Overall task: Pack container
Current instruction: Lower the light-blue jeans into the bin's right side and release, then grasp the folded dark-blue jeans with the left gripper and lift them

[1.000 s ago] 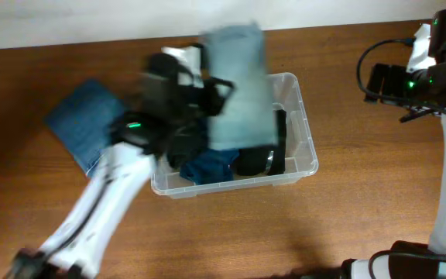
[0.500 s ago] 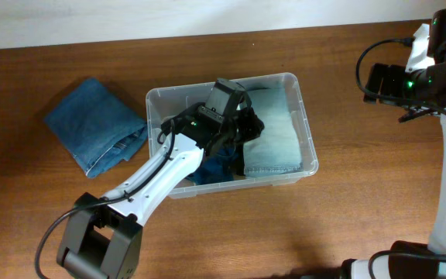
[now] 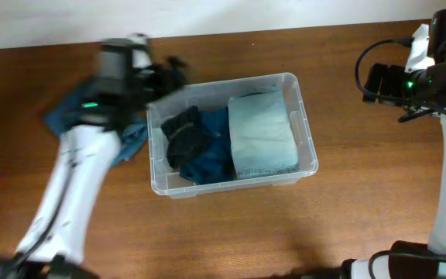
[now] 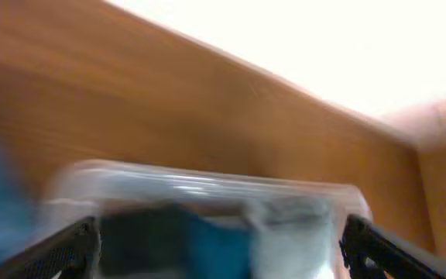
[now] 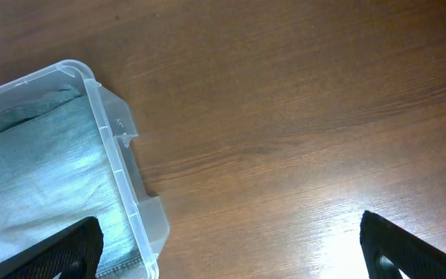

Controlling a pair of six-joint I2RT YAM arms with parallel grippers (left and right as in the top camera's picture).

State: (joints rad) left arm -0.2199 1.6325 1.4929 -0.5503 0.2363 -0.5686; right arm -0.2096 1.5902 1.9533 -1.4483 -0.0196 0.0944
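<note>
Container (image 3: 238, 80), the large clear rectangular plastic bin with rounded corners, is sitting mid-table on the brown wooden tabletop (image 3: 347, 217).

Overhead: a pale blue folded cloth (image 3: 262, 133) is filling its right half. A crumpled black garment (image 3: 183, 133) is lying at the left, with a dark blue garment (image 3: 214, 161) below and between them. The floor is looking only partly covered. At the upper-left corner of the container the left gripper (image 3: 169, 71) is showing only as motion blur, so I can't tell its jaws from here. A folded blue denim piece (image 3: 132, 141) is lying just left of the container, mostly under the left arm. Well off to the right, the right gripper (image 3: 378, 81) is hanging over bare wood.

Left wrist: everything is smearing. Its fingertips (image 4: 60, 252) are showing at the bottom corners, wide apart with nothing between, and the container wall is ahead.

Right wrist: its fingertips (image 5: 76, 248) are spread wide and empty too. The container's right end and the pale cloth are showing at the left edge.

My read: the denim is probably the next item.
- Come down square on its thick folded edge.
- Pinch all the layers so it isn't unfolding.
- Lift well clear of the rim.
- Lay it flat on top of the dark garments, not on the rim.

Writing: nothing legible in any view, and no label is showing though the base is partly covered.
</note>
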